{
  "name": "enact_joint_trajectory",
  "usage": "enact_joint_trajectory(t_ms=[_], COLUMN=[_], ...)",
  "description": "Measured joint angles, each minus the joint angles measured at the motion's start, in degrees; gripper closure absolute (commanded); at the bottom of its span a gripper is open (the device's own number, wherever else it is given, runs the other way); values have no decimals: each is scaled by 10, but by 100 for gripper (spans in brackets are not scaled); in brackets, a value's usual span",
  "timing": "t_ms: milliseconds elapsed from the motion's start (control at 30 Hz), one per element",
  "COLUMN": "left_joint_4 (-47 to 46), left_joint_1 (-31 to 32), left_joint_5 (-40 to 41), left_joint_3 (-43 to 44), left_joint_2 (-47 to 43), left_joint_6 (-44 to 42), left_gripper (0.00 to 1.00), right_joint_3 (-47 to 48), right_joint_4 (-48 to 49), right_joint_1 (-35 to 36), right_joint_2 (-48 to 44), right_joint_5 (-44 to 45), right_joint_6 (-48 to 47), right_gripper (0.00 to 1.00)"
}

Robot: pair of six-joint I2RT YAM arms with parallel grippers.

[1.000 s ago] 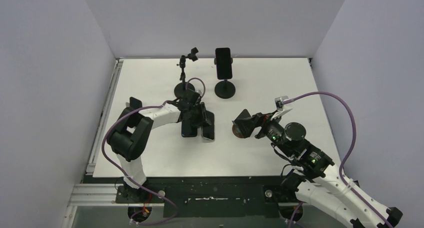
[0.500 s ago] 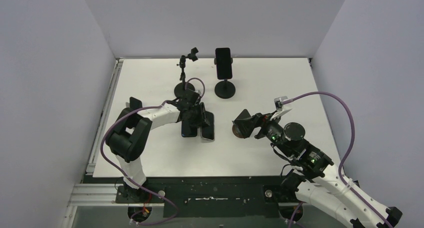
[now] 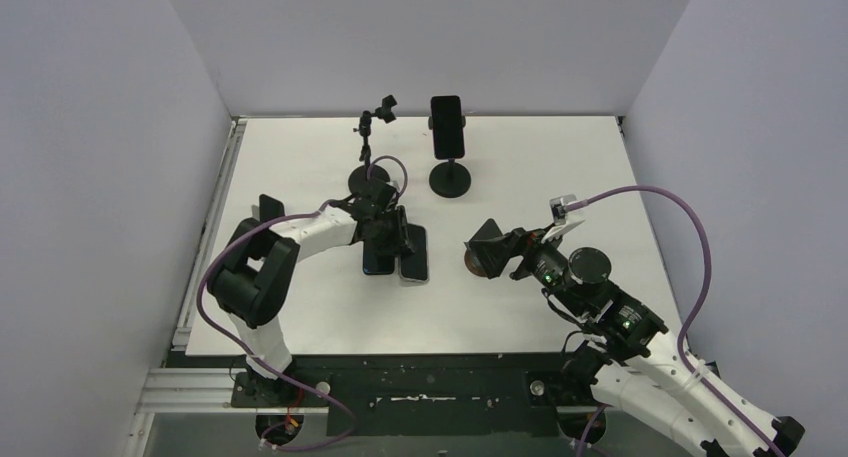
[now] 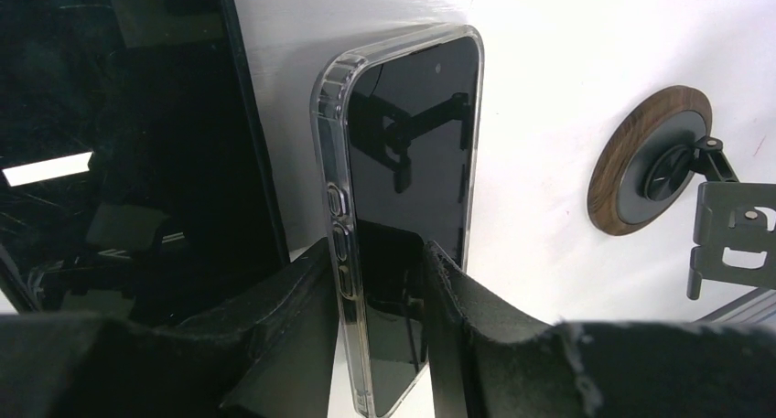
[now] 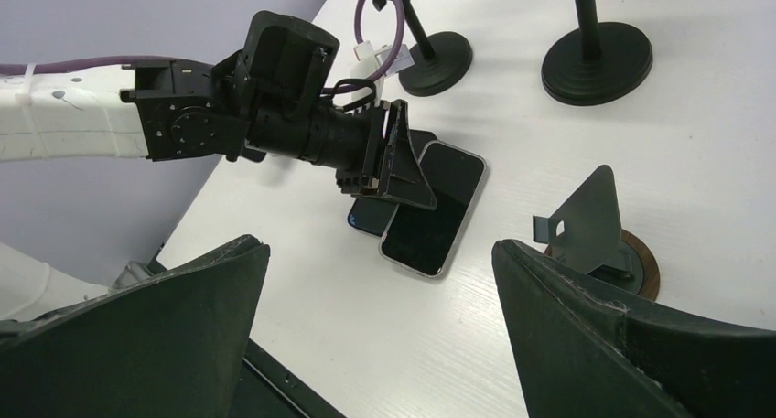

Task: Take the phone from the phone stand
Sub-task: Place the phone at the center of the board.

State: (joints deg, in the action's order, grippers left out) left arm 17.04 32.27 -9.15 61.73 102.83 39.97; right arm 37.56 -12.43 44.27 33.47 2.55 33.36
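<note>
Left wrist, phone flanked by left claw

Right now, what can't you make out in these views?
- Left wrist: the near end of the clear-cased phone sits behind the left hand; grip unclear.
- Left wrist: the dark phone is cut off by the left edge.
- Right wrist: the top edge crops the upright phone on the black stand.

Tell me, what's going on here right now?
The left gripper straddles a cased phone lying on the table against a dark phone; I can't tell whether it grips. The right gripper hangs open near an empty wood stand. A third phone sits on a pole stand at the back.
</note>
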Motion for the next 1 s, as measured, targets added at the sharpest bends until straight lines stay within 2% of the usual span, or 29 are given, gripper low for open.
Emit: enact_joint_trajectory(t_ms=[1000], left_joint_4=[76], left_joint_1=[-5], left_joint_5=[34], left_joint_3=[13], left_joint_2=[-35], left_joint_6=[-41], left_gripper=[65], right_joint_3=[0], right_joint_4=[0], right_joint_1=[0], right_joint_2=[-4], right_joint_5=[0], right_joint_6=[1], right_gripper=[0])
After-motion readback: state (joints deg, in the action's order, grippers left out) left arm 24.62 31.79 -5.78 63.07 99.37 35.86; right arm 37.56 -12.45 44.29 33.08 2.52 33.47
